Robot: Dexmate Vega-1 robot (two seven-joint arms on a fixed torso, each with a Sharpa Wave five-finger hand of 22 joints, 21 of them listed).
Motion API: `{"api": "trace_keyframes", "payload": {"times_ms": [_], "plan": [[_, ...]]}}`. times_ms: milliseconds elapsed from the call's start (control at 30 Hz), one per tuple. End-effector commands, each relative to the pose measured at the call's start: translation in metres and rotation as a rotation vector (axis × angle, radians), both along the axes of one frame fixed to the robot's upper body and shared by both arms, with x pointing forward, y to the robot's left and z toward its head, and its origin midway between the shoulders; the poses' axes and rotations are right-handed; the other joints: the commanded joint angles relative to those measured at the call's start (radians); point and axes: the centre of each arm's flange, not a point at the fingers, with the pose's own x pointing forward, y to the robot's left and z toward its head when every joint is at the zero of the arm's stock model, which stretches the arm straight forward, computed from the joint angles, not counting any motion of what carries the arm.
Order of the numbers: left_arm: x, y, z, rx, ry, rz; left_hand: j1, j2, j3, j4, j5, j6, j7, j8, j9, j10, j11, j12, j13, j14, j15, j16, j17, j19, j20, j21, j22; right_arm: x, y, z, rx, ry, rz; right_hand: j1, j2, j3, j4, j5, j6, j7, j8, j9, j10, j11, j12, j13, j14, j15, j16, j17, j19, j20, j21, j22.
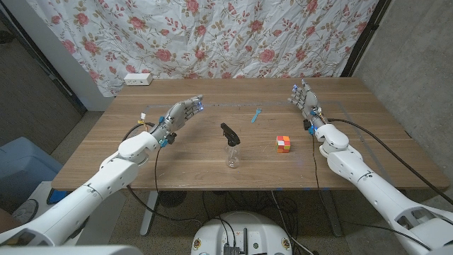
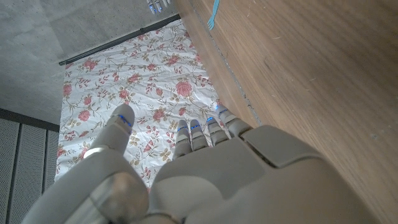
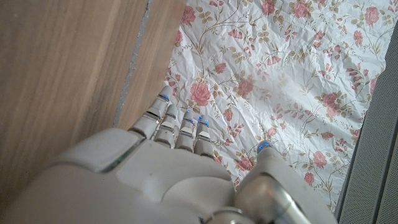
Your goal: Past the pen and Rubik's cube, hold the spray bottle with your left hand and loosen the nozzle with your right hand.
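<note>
A clear spray bottle (image 1: 231, 148) with a black nozzle (image 1: 229, 132) stands upright near the middle of the wooden table (image 1: 191, 170). To its right sits a Rubik's cube (image 1: 284, 144), and a blue pen (image 1: 256, 114) lies farther back; the pen (image 2: 213, 15) also shows in the left wrist view. My left hand (image 1: 180, 113) hovers open to the left of the bottle, fingers stretched, holding nothing. My right hand (image 1: 305, 98) is open at the back right, beyond the cube, fingers spread. Both hands stay well apart from the bottle. Each wrist view shows its own hand, left (image 2: 205, 180) and right (image 3: 161, 180), empty.
A floral curtain (image 1: 212, 35) hangs behind the table. A white power strip (image 1: 138, 78) lies at the back left corner. Cables trail along both arms. A blue bin (image 1: 21, 166) stands on the floor at the left.
</note>
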Motion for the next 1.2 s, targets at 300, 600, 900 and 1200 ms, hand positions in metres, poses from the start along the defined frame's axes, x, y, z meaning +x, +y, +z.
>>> {"api": "trace_keyframes", "payload": {"times_ms": [300, 600, 900, 1200], "plan": [[-0.029, 0.008, -0.009, 0.116, 0.022, -0.066, 0.056, -0.016, 0.012, -0.001, 0.008, 0.008, -0.013, 0.008, 0.005, 0.016, -0.024, -0.001, 0.006, 0.013, -0.042, 0.003, 0.002, 0.012, -0.044, -0.005, 0.001, 0.002, 0.009, 0.004, -0.014, -0.009, 0.010, -0.008, 0.003, 0.007, -0.006, 0.004, 0.004, -0.002, 0.004, 0.002, 0.009, 0.002, 0.011, -0.006, 0.010, -0.003, 0.006, -0.006, 0.012, 0.005, -0.008, 0.006], [-0.032, 0.014, -0.013, 0.189, 0.040, -0.122, 0.085, -0.027, 0.019, -0.001, 0.008, 0.003, -0.021, 0.006, 0.006, 0.010, -0.029, -0.007, 0.006, 0.009, -0.045, 0.000, 0.003, 0.011, -0.048, -0.008, 0.001, -0.007, 0.014, 0.001, -0.022, -0.009, -0.001, -0.011, 0.005, 0.007, -0.007, 0.004, 0.004, 0.001, 0.004, 0.001, 0.009, 0.005, 0.011, -0.009, 0.011, -0.002, 0.007, -0.010, 0.013, 0.005, -0.013, 0.006], [-0.036, 0.015, -0.016, 0.239, 0.041, -0.156, 0.115, -0.034, 0.029, 0.000, 0.007, -0.015, -0.026, 0.000, 0.006, 0.005, -0.028, -0.010, 0.006, 0.004, -0.044, -0.002, 0.003, 0.007, -0.048, -0.011, 0.000, -0.016, 0.015, -0.002, -0.025, -0.019, -0.017, -0.013, 0.006, 0.008, -0.008, 0.004, 0.004, 0.001, 0.004, 0.001, 0.010, 0.006, 0.011, -0.012, 0.012, -0.001, 0.008, -0.014, 0.015, 0.005, -0.017, 0.006], [-0.040, 0.010, -0.020, 0.308, 0.040, -0.176, 0.145, -0.043, 0.037, 0.000, 0.004, -0.031, -0.027, -0.004, 0.007, -0.007, -0.027, -0.015, 0.006, -0.010, -0.042, -0.006, 0.003, -0.007, -0.051, -0.015, 0.000, -0.017, 0.017, -0.003, -0.051, -0.025, -0.016, -0.015, 0.006, 0.009, -0.009, 0.003, 0.004, 0.002, 0.004, 0.001, 0.011, 0.007, 0.012, -0.015, 0.012, -0.001, 0.008, -0.017, 0.017, 0.005, -0.022, 0.006]]}}
